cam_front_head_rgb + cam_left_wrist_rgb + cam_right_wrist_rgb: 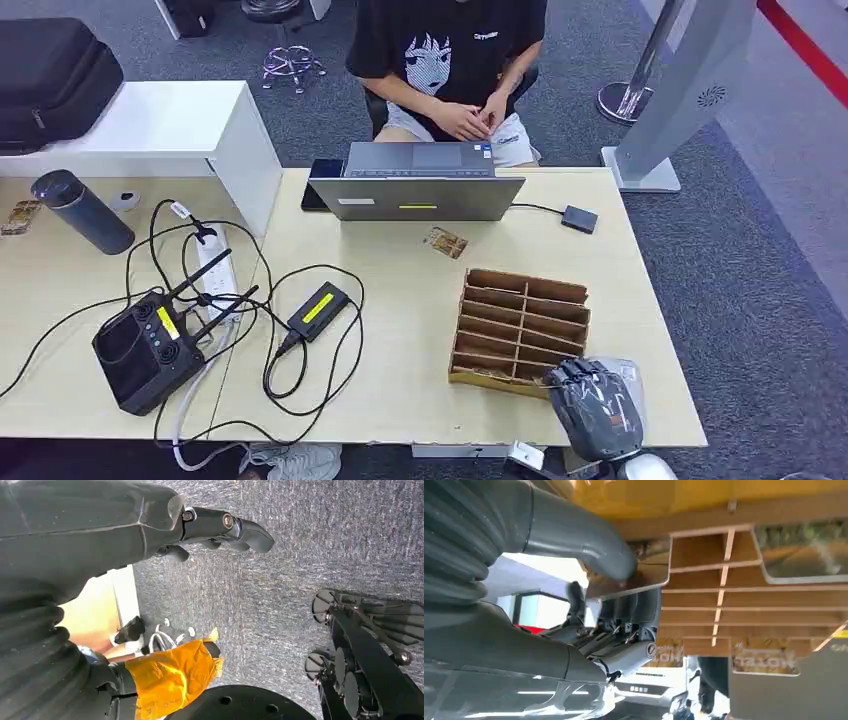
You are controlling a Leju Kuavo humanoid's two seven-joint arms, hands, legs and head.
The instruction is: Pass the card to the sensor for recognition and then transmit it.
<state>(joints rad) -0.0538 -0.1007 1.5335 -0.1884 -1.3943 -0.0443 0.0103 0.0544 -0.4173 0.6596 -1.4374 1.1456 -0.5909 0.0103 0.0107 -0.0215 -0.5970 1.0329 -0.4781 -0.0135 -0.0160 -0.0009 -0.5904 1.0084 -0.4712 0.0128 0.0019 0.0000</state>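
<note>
Right hand (592,398) at the near corner of the wooden card rack (515,325), fingers on a card (629,582) at the rack's edge slot; whether it is pinched, cannot tell. Left hand (220,527) hangs over carpet, fingers loosely apart, holding nothing. Card likely thin, stiff, light, slick: pinch the faces near an edge.

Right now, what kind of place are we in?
Probably an office or lab workspace: a person sits behind an open laptop at a pale desk, with grey carpet underfoot and a power strip among cables.
</note>
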